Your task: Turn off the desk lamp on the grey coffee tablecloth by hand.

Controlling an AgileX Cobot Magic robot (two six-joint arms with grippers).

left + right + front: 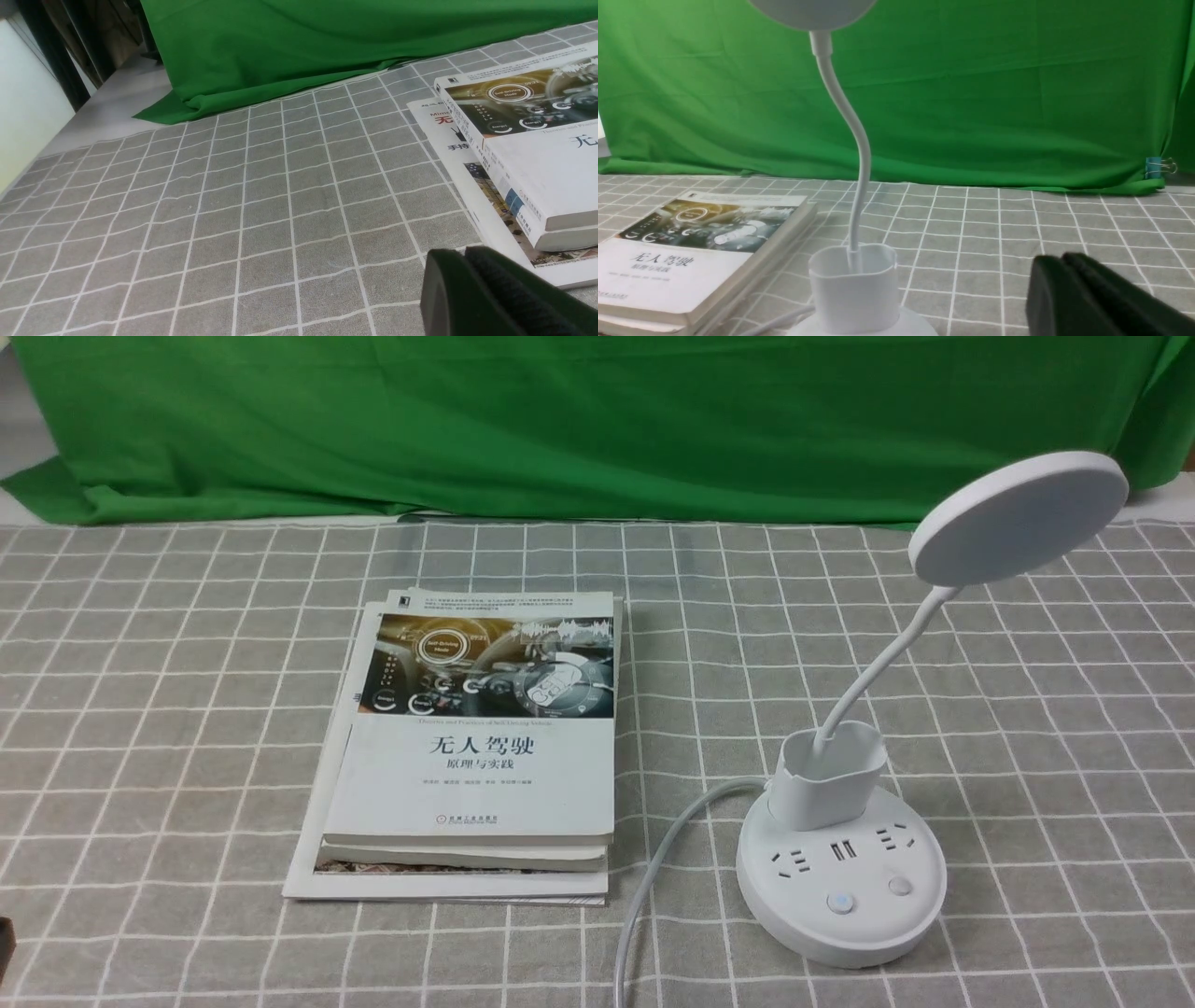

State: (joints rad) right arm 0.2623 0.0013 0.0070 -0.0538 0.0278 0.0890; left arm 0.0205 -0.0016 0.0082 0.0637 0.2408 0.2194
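- On woven, white-gridded grey tablecloth (691, 915), right of flat-stacked paper books (476, 737): smooth plastic desk lamp (840, 859), disc-headed, bendy-necked.
- Left gripper (462, 252), right gripper (1057, 259): blurred, cut off; both closed, empty.
- Cropped in right wrist view: lamp's disc, base.

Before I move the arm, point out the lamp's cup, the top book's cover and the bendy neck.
Cup (822, 803): front view, on its outer front wall.
Book cover (481, 807): front view, on its white lower part.
Bendy neck (863, 154): right wrist view, about mid-length.
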